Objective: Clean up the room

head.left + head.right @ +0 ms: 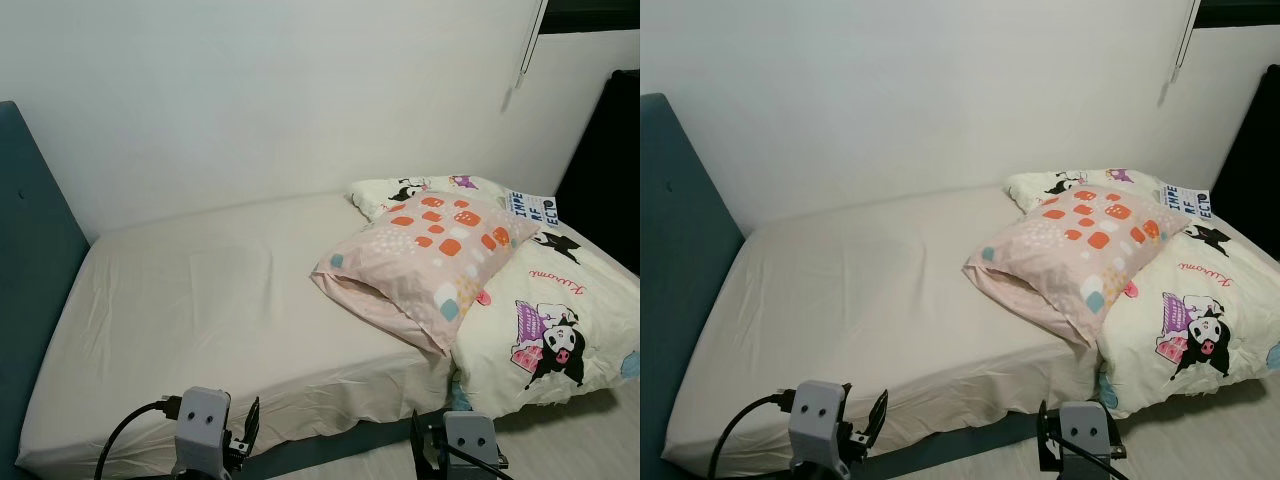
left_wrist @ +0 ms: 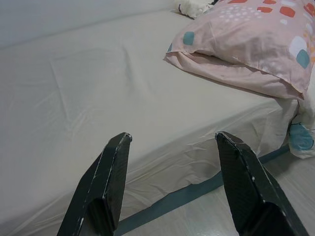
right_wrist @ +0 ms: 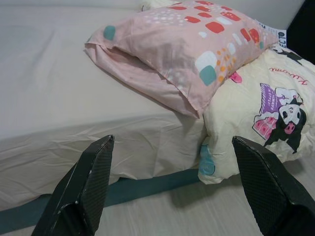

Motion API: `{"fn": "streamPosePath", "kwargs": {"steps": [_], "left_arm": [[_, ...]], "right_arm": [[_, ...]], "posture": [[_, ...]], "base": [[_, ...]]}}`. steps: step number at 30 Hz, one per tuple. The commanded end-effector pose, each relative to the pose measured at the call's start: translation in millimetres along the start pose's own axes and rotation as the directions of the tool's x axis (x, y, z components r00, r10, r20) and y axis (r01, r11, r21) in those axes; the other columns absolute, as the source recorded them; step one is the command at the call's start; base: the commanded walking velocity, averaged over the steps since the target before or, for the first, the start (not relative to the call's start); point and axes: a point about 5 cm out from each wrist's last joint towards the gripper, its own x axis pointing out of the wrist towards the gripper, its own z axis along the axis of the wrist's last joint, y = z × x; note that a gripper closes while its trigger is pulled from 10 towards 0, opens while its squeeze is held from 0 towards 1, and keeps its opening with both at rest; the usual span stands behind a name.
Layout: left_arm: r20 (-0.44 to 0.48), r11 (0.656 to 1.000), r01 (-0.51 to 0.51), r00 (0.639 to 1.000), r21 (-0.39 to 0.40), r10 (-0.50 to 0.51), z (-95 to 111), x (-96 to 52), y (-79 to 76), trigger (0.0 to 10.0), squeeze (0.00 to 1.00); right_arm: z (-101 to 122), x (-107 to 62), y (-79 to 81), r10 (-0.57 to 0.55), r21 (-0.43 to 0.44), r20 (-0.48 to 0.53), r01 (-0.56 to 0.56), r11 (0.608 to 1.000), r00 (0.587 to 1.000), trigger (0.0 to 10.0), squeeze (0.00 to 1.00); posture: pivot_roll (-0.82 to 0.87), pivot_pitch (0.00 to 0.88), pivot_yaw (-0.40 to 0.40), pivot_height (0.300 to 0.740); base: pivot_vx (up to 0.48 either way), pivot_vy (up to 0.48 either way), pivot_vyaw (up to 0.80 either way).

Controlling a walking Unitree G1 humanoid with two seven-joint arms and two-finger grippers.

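A pink pillow lies askew at the foot of the bed, propped on a cartoon-print duvet, probably awaiting tidying. The 2 tools, left tool and right tool, hover spread and empty before the mattress edge.

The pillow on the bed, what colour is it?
The pillow is pale pink with orange, white and teal patches, clearest in the right wrist view.

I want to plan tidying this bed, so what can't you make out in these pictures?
- Underside of the pink pillow: hidden where it lies on the cartoon-print duvet and bedsheet.
- Printed lettering beyond the pillow: partly covered, unreadable in the eye views.
- Dark object at the right: cut off by the edge.
- Headboard: cut off at the left edge.
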Motion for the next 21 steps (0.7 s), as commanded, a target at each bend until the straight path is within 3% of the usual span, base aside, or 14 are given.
{"fn": "streamPosePath", "kwargs": {"steps": [1,21], "left_arm": [[-0.014,1.000,-0.004,1.000,0.004,0.004,-0.7,-2.0,-0.8,10.0,0.00],[-0.022,1.000,-0.025,0.999,0.002,0.025,-0.6,-1.3,1.3,10.0,0.00]], "right_arm": [[-0.2,-1.5,-1.4,-0.013,0.008,-0.009,0.013,1.000,1.000,10.0,0.00],[0.7,-0.8,-1.6,-0.012,-0.002,-0.016,0.012,1.000,1.000,10.0,0.00]], "posture": [[-0.04,0.065,0.023,0.740],[-0.04,0.070,0.020,0.740]], "base": [[0.000,0.000,0.00],[0.000,0.000,0.00]]}}
